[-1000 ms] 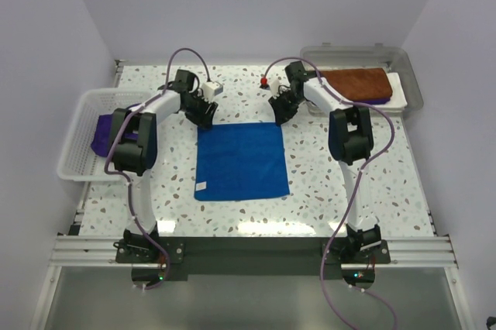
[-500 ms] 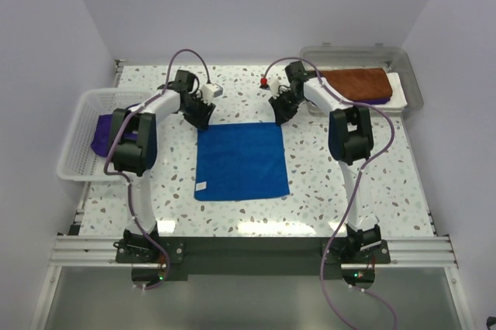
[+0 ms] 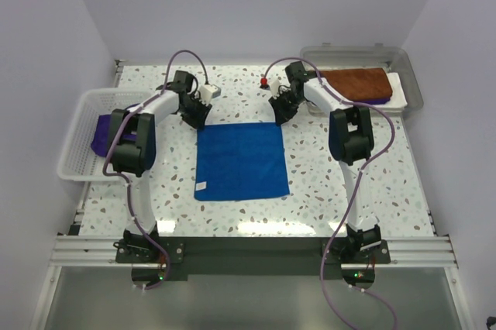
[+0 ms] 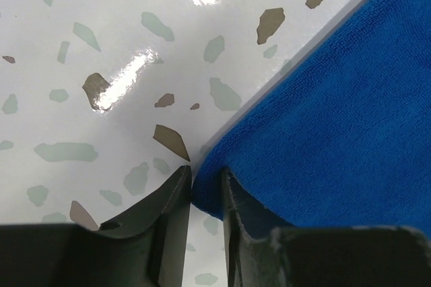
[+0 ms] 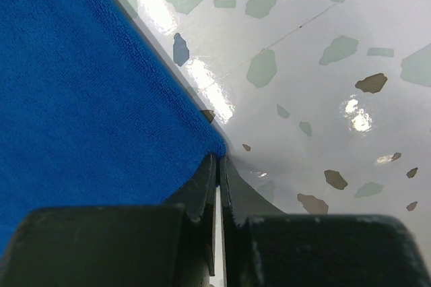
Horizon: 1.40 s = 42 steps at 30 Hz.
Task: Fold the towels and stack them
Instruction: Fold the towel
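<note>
The blue towel [image 3: 240, 161] is lying flat and open in the middle of the table [image 3: 349, 183]. The left gripper [image 4: 205, 189] is sitting at its far left corner, fingers narrow with the corner tip between them; whether they are pinching it I cannot tell. The right gripper [image 5: 219, 162] is pressing its fingers together on the far right corner. Farther right, the brown towel [image 3: 353, 80] is resting on a purple towel [image 3: 381, 101] in the grey tray [image 3: 415, 90]. A second purple towel [image 3: 101, 135] is lying in the white basket [image 3: 77, 167] at the left.
</note>
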Tool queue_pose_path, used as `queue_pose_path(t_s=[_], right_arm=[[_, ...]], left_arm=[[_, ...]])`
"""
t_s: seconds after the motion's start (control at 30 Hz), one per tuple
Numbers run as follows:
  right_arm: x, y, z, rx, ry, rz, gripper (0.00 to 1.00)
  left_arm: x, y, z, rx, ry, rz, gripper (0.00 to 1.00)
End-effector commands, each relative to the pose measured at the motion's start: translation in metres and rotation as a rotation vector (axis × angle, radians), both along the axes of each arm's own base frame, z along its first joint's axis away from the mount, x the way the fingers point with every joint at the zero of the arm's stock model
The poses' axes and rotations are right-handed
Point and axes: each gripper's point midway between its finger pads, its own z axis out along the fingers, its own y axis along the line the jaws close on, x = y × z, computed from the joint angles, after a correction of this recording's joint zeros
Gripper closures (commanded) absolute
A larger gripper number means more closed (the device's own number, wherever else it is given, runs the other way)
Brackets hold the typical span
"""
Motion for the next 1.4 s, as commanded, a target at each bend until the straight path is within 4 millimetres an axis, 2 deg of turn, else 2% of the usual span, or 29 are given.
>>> queue_pose_path(t_s=[0.0, 0.1, 0.17, 0.23, 0.27, 0.3, 0.43, 0.7, 0.87, 0.9, 0.97, 1.0, 1.03, 1.13, 1.17, 1.2, 1.23, 1.27, 1.3, 1.33, 1.37], right_arm=[[-0.011, -0.011, -0.015, -0.072, 0.031, 0.001, 1.00], [-0.009, -0.013, -0.014, -0.076, 0.024, -0.001, 1.00], [-0.008, -0.013, -0.014, -0.076, 0.022, -0.002, 1.00], [-0.005, -0.012, -0.011, -0.075, 0.008, -0.008, 1.00], [-0.003, -0.011, -0.009, -0.072, 0.001, -0.016, 1.00], [0.003, -0.011, -0.007, -0.073, -0.021, -0.025, 1.00], [0.023, -0.011, 0.011, -0.076, -0.106, -0.062, 1.00], [0.072, -0.014, 0.067, -0.067, -0.337, -0.179, 1.00], [0.084, -0.016, 0.089, -0.066, -0.407, -0.210, 1.00], [0.084, -0.016, 0.089, -0.066, -0.417, -0.212, 1.00], [0.084, -0.018, 0.103, -0.057, -0.454, -0.222, 1.00], [0.082, -0.019, 0.101, -0.058, -0.457, -0.224, 1.00], [0.080, -0.020, 0.112, -0.047, -0.478, -0.226, 1.00], [0.072, -0.021, 0.116, -0.041, -0.475, -0.225, 1.00], [0.069, -0.021, 0.124, -0.033, -0.484, -0.226, 1.00], [0.064, -0.023, 0.120, -0.037, -0.471, -0.225, 1.00], [0.061, -0.024, 0.120, -0.037, -0.468, -0.228, 1.00], [0.059, -0.024, 0.128, -0.033, -0.479, -0.230, 1.00], [0.054, -0.026, 0.124, -0.037, -0.470, -0.235, 1.00], [0.052, -0.027, 0.125, -0.036, -0.473, -0.241, 1.00], [0.049, -0.028, 0.131, -0.030, -0.482, -0.252, 1.00]], left_arm=[[-0.023, 0.023, -0.023, 0.064, 0.110, 0.027, 0.72], [-0.028, 0.024, -0.031, 0.063, 0.139, 0.030, 0.77], [-0.030, 0.024, -0.035, 0.064, 0.154, 0.029, 0.86], [-0.031, 0.024, -0.040, 0.067, 0.171, 0.028, 0.90], [-0.030, 0.023, -0.040, 0.062, 0.173, 0.025, 0.97], [-0.030, 0.023, -0.042, 0.061, 0.177, 0.025, 1.00], [-0.019, 0.017, -0.030, 0.034, 0.143, 0.010, 1.00], [0.035, 0.010, 0.013, -0.023, -0.065, 0.036, 1.00], [0.049, 0.004, 0.033, -0.058, -0.143, 0.050, 1.00], [0.049, 0.004, 0.035, -0.062, -0.151, 0.057, 1.00], [0.047, 0.004, 0.042, -0.065, -0.172, 0.063, 1.00], [0.046, 0.004, 0.045, -0.070, -0.172, 0.067, 1.00], [0.042, 0.003, 0.044, -0.076, -0.163, 0.070, 1.00], [0.038, 0.002, 0.060, -0.099, -0.197, 0.081, 1.00], [0.034, 0.003, 0.064, -0.101, -0.213, 0.088, 1.00], [0.032, 0.003, 0.066, -0.104, -0.212, 0.093, 1.00], [0.026, 0.003, 0.065, -0.102, -0.202, 0.097, 1.00], [0.024, 0.003, 0.073, -0.111, -0.213, 0.102, 1.00], [0.020, 0.001, 0.074, -0.121, -0.208, 0.105, 1.00], [0.013, 0.001, 0.069, -0.121, -0.190, 0.109, 1.00], [0.011, 0.000, 0.078, -0.125, -0.217, 0.111, 1.00]])
